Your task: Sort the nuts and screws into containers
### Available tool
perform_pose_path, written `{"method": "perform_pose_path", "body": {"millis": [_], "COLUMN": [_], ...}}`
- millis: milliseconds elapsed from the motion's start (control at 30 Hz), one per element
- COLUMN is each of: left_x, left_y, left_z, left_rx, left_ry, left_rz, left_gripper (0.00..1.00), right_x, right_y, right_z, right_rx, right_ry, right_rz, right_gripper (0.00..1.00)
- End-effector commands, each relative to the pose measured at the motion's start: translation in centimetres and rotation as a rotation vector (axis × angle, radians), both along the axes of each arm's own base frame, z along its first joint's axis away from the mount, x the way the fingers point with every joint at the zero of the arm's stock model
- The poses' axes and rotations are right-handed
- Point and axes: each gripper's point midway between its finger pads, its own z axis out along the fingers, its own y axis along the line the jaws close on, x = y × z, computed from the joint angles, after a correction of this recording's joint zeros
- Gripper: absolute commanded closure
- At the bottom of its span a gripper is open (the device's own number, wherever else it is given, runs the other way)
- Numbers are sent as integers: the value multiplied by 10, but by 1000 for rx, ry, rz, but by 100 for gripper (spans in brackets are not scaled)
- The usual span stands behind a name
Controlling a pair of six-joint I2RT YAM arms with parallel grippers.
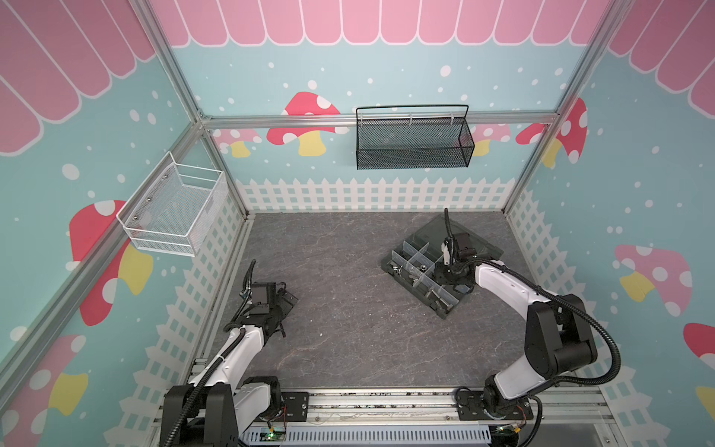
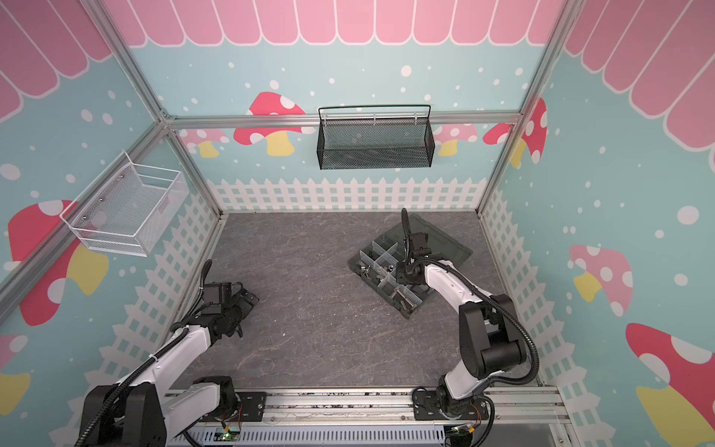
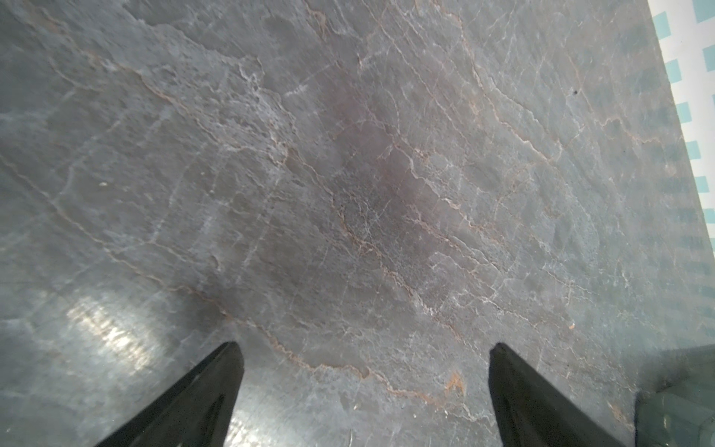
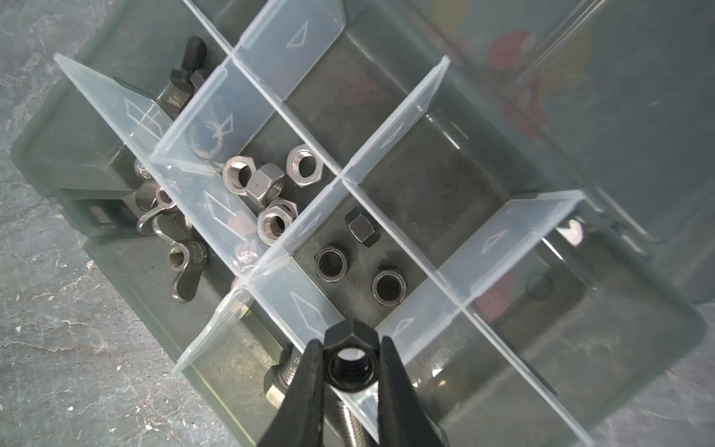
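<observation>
At the left of a top view, the left gripper (image 1: 285, 298) hangs over bare table (image 1: 348, 317), fingers wide apart, so that side is free. Right of centre, the right gripper (image 4: 351, 342) pinches a black nut (image 4: 336, 372) above the organizer box (image 1: 390, 267). It should probably be centred over the black-nut compartment (image 4: 387, 247), clear of the translucent dividers (image 4: 309, 309), before release.

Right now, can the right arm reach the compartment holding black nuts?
Likely yes. The right gripper, shut on a black nut, hangs by that compartment; lid open, nothing covers it.
</observation>
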Motion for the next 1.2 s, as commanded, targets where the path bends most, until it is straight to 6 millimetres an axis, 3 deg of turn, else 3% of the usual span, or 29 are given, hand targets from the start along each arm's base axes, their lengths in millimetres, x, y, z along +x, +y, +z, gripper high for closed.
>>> {"method": "perform_pose_path", "body": {"millis": [0,167,333,567,867,1133,1167], "left_x": [3,4,5,1,-8,-31,-33], "left_y": [4,5,6,9,19,30,31], "left_z": [8,13,17,25,67,110,113], "left_rx": [25,25,30,59,190,282,286], "left_ry": [-18,-30,-37,-53,-227,-446,-470], "left_rz": [0,2,1,-7,-40,13,22], "left_gripper": [0,0,0,0,0,0,0], "right_x": [6,8,8,4,-17,-40,-43], "right_y": [7,6,5,-10,-38,-66,-70], "right_z": [0,4,14,49,101,127,129], "right_rx": [35,34,30,-7,9,-25,-35], "right_ry": [-17,-31,-55,-155,-382,-537,-553], "right_rz": [30,31,28,-19,-179,-284,-301], "right_gripper": [78,57,55,46,26,0,1]}}
